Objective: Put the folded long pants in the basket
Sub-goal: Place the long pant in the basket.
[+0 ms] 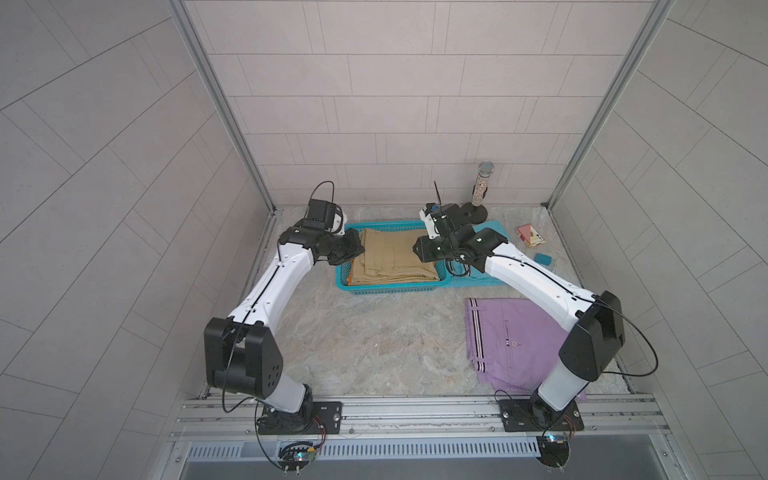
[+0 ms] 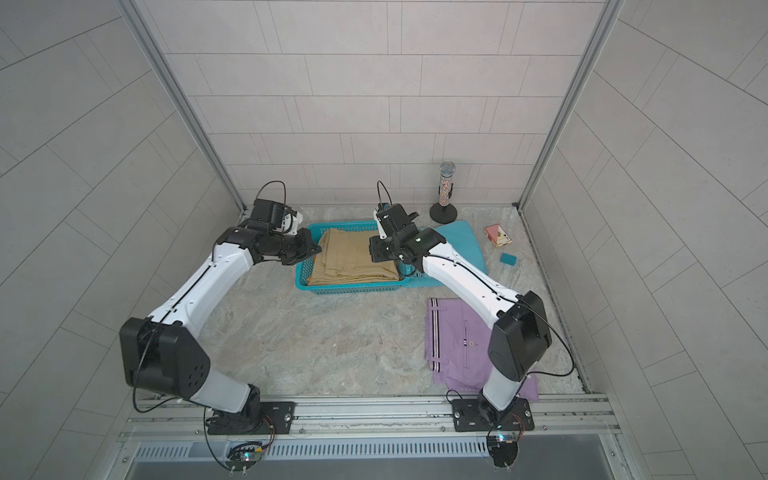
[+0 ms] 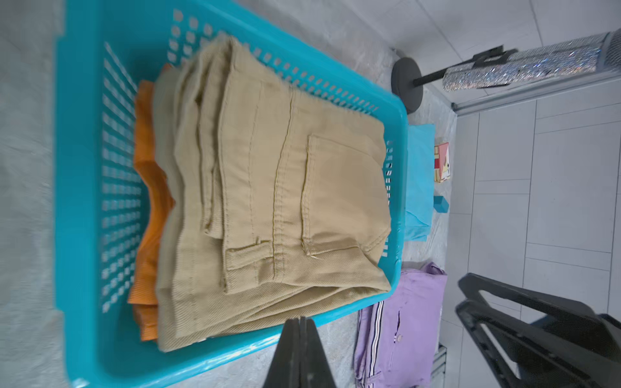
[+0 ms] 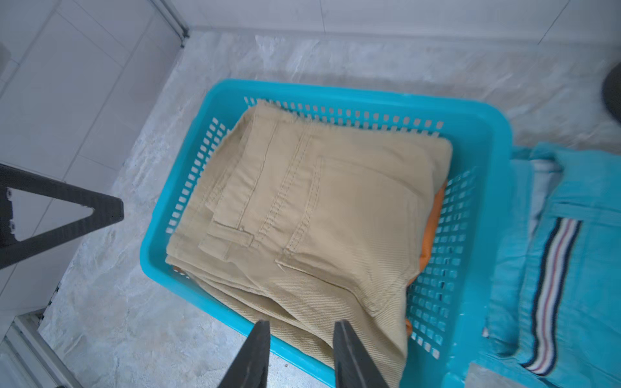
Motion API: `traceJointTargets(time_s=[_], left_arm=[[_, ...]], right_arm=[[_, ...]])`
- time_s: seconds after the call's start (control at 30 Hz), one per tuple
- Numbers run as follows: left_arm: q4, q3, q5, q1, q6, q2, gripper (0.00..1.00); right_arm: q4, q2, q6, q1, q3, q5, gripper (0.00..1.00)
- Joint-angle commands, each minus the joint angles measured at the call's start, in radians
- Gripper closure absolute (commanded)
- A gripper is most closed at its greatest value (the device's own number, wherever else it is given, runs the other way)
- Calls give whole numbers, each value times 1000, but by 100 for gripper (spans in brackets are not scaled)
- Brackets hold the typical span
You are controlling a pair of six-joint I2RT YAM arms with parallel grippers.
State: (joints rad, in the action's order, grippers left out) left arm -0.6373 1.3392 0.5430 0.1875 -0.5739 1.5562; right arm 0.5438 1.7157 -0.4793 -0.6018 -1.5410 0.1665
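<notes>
The print on the small red-and-cream box (image 1: pixel 530 236), set well beyond the basket (image 1: pixel 390 286) on its right-arm side, is too small to be read. Four folded pants are counted, two of them inside the single basket. The khaki pants (image 1: pixel 392 255) lie on top, and the orange pants (image 3: pixel 148 201) are seen only as strips beneath them along the walls toward both arms. The khaki bundle fills the basket almost wall to wall, and on the right-arm side its edge appears to stop short of the rim (best judged in the right wrist view). The turquoise pants (image 1: pixel 492 230), with a striped band, are pressed against the basket's outer wall on that same side. The lilac pants (image 1: pixel 515 345), also striped, lie apart from the basket, nearer the right arm's base. A broad stretch of marbled table (image 1: pixel 374 345) is left between the basket and both bases. One microphone on a round stand (image 1: pixel 482 183) is placed behind the basket's far right corner, and one teal block (image 1: pixel 542 258) sits near the box. The left gripper (image 3: pixel 299 320) is held at the basket's left rim with its fingers pressed together on nothing. The right gripper (image 4: pixel 302 324) hangs over the opposite rim, its fingers narrowly parted and empty.
</notes>
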Motion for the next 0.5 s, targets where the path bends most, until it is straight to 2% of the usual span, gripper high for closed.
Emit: traceJointTargets(time_s=[0.0,0.17,0.47], left_arm=[[111,-57,68,6,-42,96,100],[126,-90,60,4,-12,198,100],[209,-244,43,-21,-30,216,100]], right_arm=[[24,94,-32,5,44,39,65],[24,197,-21,19,76,34,67],[21,274,-17,34,97,69,68]])
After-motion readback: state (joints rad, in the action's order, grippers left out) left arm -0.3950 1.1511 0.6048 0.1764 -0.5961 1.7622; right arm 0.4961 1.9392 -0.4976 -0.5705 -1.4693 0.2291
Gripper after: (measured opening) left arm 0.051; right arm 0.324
